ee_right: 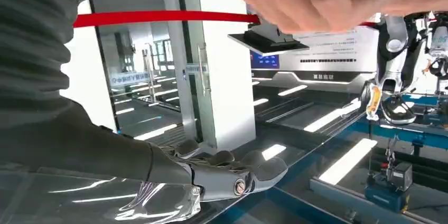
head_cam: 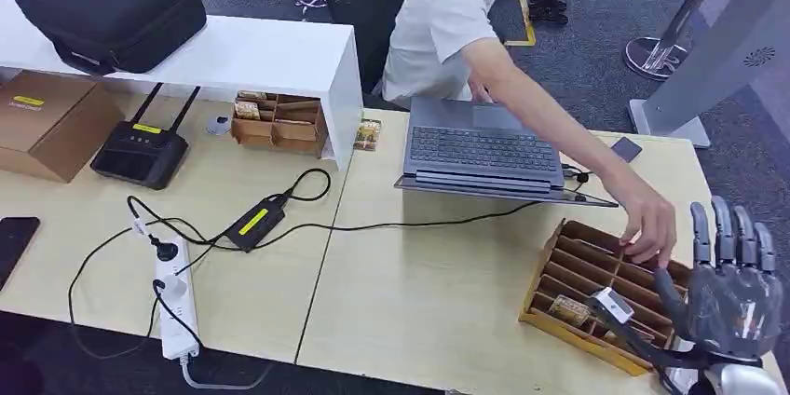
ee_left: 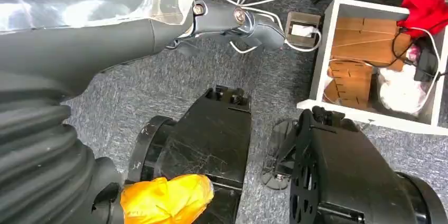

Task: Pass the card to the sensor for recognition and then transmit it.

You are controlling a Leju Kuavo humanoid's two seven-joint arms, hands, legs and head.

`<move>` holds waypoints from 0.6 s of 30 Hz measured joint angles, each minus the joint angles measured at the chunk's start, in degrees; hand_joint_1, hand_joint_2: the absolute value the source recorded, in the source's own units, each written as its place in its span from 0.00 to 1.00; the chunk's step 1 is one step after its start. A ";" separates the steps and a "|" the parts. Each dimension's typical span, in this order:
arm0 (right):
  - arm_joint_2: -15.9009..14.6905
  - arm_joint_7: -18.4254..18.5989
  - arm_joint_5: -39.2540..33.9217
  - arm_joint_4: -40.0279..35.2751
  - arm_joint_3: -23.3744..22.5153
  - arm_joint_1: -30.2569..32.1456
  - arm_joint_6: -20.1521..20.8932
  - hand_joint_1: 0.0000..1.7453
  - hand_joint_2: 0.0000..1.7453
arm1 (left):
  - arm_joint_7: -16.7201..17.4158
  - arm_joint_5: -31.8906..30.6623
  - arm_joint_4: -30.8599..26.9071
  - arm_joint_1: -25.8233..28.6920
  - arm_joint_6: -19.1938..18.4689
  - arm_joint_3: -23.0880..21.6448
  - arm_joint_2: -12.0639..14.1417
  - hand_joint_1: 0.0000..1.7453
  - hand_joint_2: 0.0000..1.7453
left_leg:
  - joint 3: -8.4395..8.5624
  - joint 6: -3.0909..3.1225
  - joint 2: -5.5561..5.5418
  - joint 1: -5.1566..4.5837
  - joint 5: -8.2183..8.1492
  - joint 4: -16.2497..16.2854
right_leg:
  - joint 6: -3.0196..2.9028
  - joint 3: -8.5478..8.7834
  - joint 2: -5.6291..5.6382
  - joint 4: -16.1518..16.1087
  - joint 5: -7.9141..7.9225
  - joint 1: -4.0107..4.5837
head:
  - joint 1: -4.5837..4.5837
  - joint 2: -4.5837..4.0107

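Task at start: right hand raised, fingers spread and empty, beside the brown slotted cardboard card tray where a person's hand reaches; left hand hangs, grasp unclear.

Right hand upright — fingers apart

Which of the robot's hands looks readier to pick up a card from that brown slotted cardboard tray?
Right, probably. The right hand is raised, fingers apart, beside the brown slotted cardboard tray, where a person's hand reaches in. The left hand hangs over the carpet floor.
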 joint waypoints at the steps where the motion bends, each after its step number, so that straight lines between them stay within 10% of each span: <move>1: 0.00 0.00 0.00 0.00 0.00 0.00 0.00 0.00 1.00 | 0.00 0.00 0.00 0.00 0.00 0.00 0.00 0.00 1.00 | 0.00 0.00 0.00 0.00 0.00 0.00 | 0.00 0.00 0.00 0.00 0.00 0.00 | 0.00 0.00; 18: -0.48 0.42 -1.36 -0.37 -0.02 1.03 5.44 0.00 1.00 | 0.00 -0.55 0.00 -0.04 -0.07 0.00 -0.02 0.00 1.00 | -0.02 0.00 -0.01 0.00 0.00 0.00 | 0.00 0.00 -0.01 0.00 0.00 0.00 | 0.00 0.00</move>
